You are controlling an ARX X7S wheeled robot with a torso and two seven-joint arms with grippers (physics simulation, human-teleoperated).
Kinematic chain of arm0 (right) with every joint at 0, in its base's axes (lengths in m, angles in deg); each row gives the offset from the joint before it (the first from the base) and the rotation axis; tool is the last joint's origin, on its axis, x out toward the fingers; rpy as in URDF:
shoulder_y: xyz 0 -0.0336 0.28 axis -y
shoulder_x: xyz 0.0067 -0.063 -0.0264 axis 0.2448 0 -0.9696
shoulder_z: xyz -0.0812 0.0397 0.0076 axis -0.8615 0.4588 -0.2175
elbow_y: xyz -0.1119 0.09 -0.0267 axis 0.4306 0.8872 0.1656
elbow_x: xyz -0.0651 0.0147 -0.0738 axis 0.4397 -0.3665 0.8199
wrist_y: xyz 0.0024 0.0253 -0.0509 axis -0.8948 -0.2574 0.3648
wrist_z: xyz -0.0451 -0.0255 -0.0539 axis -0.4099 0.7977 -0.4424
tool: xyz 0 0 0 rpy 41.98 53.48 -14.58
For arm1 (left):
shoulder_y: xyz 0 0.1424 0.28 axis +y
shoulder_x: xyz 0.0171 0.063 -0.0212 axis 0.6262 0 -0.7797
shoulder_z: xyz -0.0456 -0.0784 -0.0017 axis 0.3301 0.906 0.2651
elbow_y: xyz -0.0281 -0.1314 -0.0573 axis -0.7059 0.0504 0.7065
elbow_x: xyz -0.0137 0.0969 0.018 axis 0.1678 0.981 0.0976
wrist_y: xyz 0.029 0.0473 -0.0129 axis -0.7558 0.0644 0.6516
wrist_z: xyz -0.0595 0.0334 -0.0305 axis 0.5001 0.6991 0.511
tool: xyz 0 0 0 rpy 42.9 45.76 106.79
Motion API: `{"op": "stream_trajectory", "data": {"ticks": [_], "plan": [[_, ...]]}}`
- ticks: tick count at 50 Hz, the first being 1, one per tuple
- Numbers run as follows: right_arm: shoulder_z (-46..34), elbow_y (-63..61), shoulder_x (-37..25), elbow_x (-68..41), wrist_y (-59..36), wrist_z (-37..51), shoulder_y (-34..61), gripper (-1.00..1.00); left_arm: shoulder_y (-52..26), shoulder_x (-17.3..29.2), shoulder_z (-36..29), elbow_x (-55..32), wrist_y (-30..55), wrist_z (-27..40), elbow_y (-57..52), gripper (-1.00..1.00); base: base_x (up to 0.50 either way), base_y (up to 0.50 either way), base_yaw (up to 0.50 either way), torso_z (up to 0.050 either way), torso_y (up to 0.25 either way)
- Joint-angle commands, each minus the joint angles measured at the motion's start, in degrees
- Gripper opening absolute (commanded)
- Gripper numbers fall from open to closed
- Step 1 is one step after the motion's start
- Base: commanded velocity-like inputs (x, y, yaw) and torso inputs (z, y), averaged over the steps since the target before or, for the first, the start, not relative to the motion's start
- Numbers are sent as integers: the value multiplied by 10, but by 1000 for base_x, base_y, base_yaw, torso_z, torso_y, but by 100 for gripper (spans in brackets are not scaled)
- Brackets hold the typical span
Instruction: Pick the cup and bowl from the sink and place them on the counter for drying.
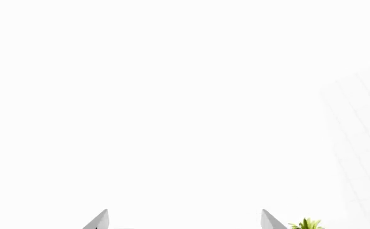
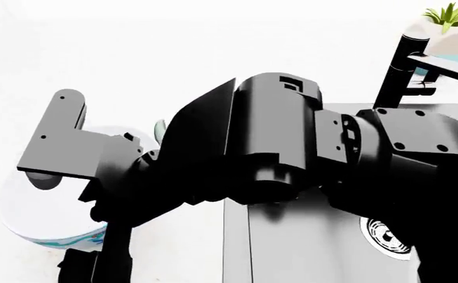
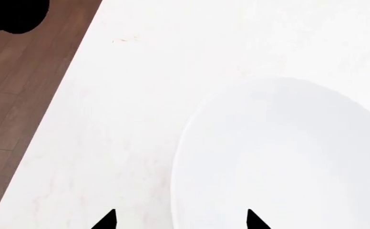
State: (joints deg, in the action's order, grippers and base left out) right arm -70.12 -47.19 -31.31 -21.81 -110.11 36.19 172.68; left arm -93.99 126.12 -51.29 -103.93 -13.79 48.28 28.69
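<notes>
Right wrist view shows the right end effector point(image 3: 179, 220) as two dark fingertips spread apart, with nothing between them, hanging over the near edge of the bowl point(image 3: 287, 162), whose plain white inside fills much of that picture. The bowl stands on the white counter point(image 3: 140, 95), with brown wood floor point(image 3: 26, 86) past the counter's edge. Left wrist view shows the left end effector point(image 1: 185, 220) with two pale tips held wide and empty, a green plant point(image 1: 307, 223) just beside one. Head view shows the bowl's teal pattern on the counter left of the sink point(image 2: 308, 247), dark arms across both; the cup is not seen
</notes>
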Motion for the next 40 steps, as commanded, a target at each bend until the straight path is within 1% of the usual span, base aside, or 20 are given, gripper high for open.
{"op": "stream_trajectory", "data": {"ticks": [1,10,15,25,34,40], "plan": [[33,-19,-21,-19,8,-6,33,100,-2,0,-7,1,0,1,-1,100,0,0,0,0,0],[71,-29,-50,-41,15,-8,60,100,-4,3,-7,0,0,2,-1,100,0,0,0,0,0],[88,-36,-92,-53,17,-3,61,100,-6,12,-1,-3,1,1,5,100,0,0,0,0,0],[112,-52,-168,-72,13,9,61,100,-38,24,-39,1,-11,4,10,100,0,0,0,0,0],[128,-74,-234,-90,8,26,54,100,-47,27,-50,4,-13,4,12,100,0,0,0,0,0],[150,-104,-299,-103,22,47,33,100,-58,29,-65,6,-16,4,13,100,0,0,0,0,0]]}}
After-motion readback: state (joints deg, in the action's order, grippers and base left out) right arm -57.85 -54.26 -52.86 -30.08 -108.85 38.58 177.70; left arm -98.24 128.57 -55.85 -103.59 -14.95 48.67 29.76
